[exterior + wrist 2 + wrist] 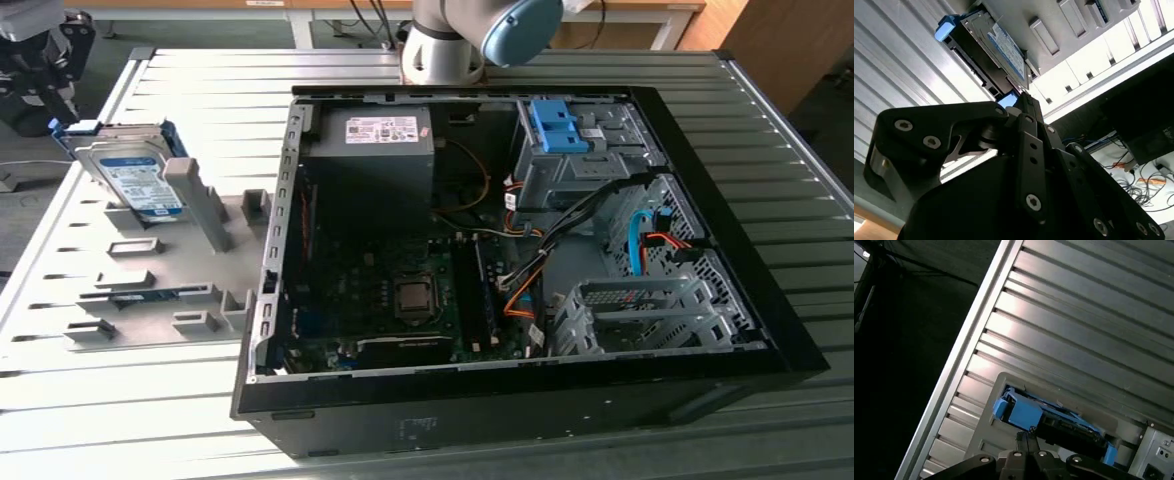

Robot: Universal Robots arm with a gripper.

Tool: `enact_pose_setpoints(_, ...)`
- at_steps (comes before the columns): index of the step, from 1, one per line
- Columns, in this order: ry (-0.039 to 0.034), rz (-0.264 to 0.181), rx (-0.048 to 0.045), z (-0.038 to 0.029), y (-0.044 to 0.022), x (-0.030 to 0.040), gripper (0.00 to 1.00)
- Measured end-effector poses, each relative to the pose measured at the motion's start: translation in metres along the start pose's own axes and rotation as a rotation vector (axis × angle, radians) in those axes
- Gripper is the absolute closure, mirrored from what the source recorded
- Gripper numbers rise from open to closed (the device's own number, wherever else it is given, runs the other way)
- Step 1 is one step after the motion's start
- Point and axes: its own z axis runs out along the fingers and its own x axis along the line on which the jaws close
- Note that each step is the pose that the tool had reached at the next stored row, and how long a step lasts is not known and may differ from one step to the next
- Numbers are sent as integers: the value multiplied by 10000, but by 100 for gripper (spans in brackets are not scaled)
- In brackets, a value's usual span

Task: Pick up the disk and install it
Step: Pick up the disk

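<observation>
The disk (134, 180) is a silver drive with a white-and-blue label in a blue bracket. It stands on edge, leaning, in a slot of the grey holder plate (147, 300) at the exterior view's left, beside the open computer case (747, 330). In both wrist views the disk (999, 50) (1054, 422) lies beyond the black gripper (1023, 97) (1026, 436). The finger tips sit together with nothing between them, and a gap separates them from the disk.
The arm's base (441, 45) stands behind the case. Inside the case are a grey power-supply box (380, 135), a grey drive cage with a blue clip (561, 125), cables (534, 240) and the mainboard (414, 295). A ribbed metal table (787, 160) carries everything.
</observation>
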Motion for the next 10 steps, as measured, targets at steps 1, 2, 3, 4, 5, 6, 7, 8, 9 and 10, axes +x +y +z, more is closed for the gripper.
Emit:
enact_pose_setpoints(1, 7, -195, 1, 1, 0, 0, 89)
enact_pose_setpoints(2, 14, -374, 2, 2, 1, 0, 89)
enact_pose_setpoints(3, 20, -554, 3, 2, 0, 0, 89)
enact_pose_setpoints(4, 27, -733, 4, 3, 0, 0, 89)
enact_pose_setpoints(5, 34, -914, 5, 4, 0, 0, 89)
enact_pose_setpoints(6, 40, -1093, 5, 5, 0, 0, 89)
enact_pose_setpoints(7, 47, -1270, 6, 5, 0, 0, 89)
enact_pose_setpoints(8, 54, -1418, 7, 4, 0, 0, 89)
enact_pose_setpoints(9, 57, -1517, 9, 5, 0, 0, 89)
enact_pose_setpoints(10, 59, -1570, 10, 5, 0, 0, 89)
